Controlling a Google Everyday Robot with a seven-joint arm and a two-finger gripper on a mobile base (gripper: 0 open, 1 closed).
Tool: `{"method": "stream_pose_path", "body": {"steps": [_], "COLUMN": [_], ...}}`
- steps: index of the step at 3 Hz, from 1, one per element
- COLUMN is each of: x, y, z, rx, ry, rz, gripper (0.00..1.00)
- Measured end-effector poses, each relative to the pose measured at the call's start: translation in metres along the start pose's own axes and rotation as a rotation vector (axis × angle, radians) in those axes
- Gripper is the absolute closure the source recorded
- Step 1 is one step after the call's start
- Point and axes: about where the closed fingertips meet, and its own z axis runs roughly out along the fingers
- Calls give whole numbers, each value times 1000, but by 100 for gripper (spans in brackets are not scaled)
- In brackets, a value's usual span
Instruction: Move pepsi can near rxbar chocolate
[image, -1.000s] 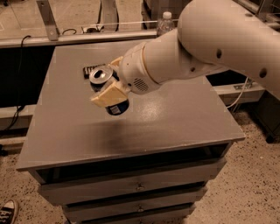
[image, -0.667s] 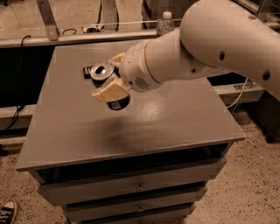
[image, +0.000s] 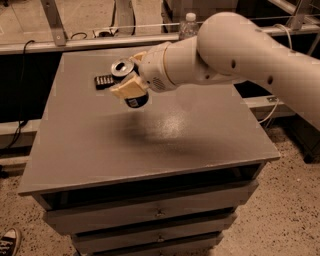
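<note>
Carried toward the far side of the table (image: 75, 150) since a second ago: pepsi can (image: 122, 68), clamped in the tool (image: 131, 82) and held clear of the surface, soft shadow cast below and to the right. Tilted, silver top turned up and to the left, dark lower end pointing down at the tabletop. Mid-body largely hidden behind a tan finger pad (image: 126, 90); logo and label impossible to make out. Seen just right of rxbar chocolate (image: 103, 80), lying flat near the far left of the tabletop, row of pale marks showing. Bar's right end close to the can's rim from this angle, true gap between them hard to judge. Behind the bulky white arm (image: 225, 50), clear water bottle (image: 188, 22), only cap and shoulders visible. Under the tabletop, stacked drawers (image: 150, 215), partly in shadow. Cut off at the lower left corner, toe of a sneaker (image: 9, 242).
</note>
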Motion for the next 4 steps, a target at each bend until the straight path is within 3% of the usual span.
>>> {"method": "stream_pose_path", "body": {"steps": [2, 3, 4], "x": [19, 26, 31], "y": [-40, -55, -73], "z": [56, 73, 83], "rx": [48, 85, 136], "ry": [-58, -62, -82], "rz": [78, 109, 143], "gripper": [100, 82, 58]}}
